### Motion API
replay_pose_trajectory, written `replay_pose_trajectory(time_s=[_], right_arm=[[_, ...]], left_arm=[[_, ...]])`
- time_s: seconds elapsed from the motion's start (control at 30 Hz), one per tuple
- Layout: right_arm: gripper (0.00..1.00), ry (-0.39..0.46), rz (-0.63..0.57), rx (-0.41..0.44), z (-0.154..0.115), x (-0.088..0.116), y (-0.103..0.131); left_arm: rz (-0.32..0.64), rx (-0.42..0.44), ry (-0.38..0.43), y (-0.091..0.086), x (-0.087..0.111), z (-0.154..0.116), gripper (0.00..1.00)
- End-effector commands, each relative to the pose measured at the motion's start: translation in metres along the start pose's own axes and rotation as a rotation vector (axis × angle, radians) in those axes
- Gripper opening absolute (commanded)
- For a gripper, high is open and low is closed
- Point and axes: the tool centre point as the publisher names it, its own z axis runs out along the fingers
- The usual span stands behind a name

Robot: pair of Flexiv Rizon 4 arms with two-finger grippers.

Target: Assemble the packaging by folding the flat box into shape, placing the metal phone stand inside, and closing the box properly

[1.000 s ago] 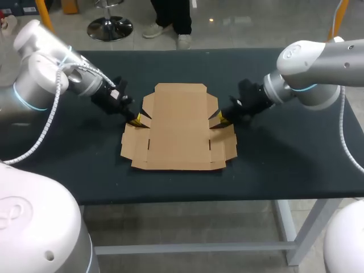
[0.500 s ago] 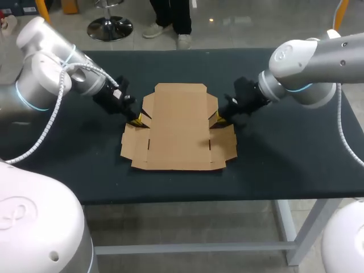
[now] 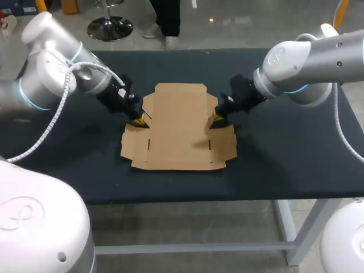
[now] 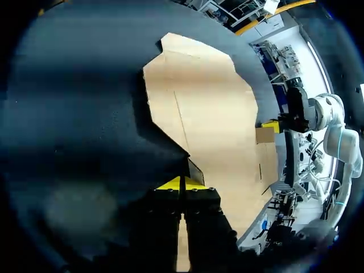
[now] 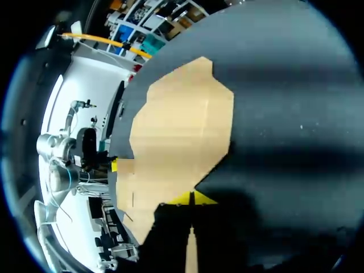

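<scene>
Box point(image 3: 179, 128): flat, unfolded cardboard blank, lying in the middle of the dark tabletop point(image 3: 284, 165). Panels and side flaps are spread out, with the long axis running away from the robot.

Head view only: the whole outline of the blank is visible, with notched flaps on both sides. It also shows both arms at once. The left arm point(image 3: 51, 74) comes in from the left and the right arm point(image 3: 310, 68) from the right, mirrored across the box.

Left wrist view only: the yellow tips of the left end effector point(image 4: 181, 183) are drawn together, with a hairline seam between them. A small corner of the box point(image 4: 216, 114) stands slightly raised just ahead of the tips, casting a shadow. The other end effector point(image 4: 272, 124) shows at the box's opposite edge.

Right wrist view only: the tips of the right end effector point(image 5: 191, 198) are likewise closed to a thin seam, sitting at the edge of the box point(image 5: 182, 131). The cardboard spreads ahead of them. The left tip point(image 5: 114, 165) is seen across the blank.

Position relative to the end effectors: the left end effector point(image 3: 138, 120) sits at the notch on the box's left side and the right end effector point(image 3: 215, 119) at the matching notch on its right side. Both are angled down and inward, with the tips at the cardboard's edge. Cardboard appears to be pinched between each pair of tips.
</scene>
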Motion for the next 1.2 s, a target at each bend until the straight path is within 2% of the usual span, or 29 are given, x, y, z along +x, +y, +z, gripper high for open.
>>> replay_pose_trajectory(time_s=[0.03,0.47,0.93,1.2], right_arm=[[0.0,-0.014,0.004,0.001,0.0,0.003,0.0],[0.0,-0.054,0.004,0.001,0.001,0.012,0.003],[0.0,-0.067,-0.012,0.013,0.008,0.018,0.005],[0.0,-0.12,-0.014,-0.005,0.01,0.024,-0.001]], left_arm=[[-0.011,0.008,-0.046,0.001,0.007,-0.001,0.0],[-0.012,0.007,-0.109,0.001,0.02,-0.002,0.0],[-0.006,-0.001,-0.121,0.004,0.026,0.001,0.0],[-0.011,0.001,-0.137,0.006,0.029,0.004,0.0]])
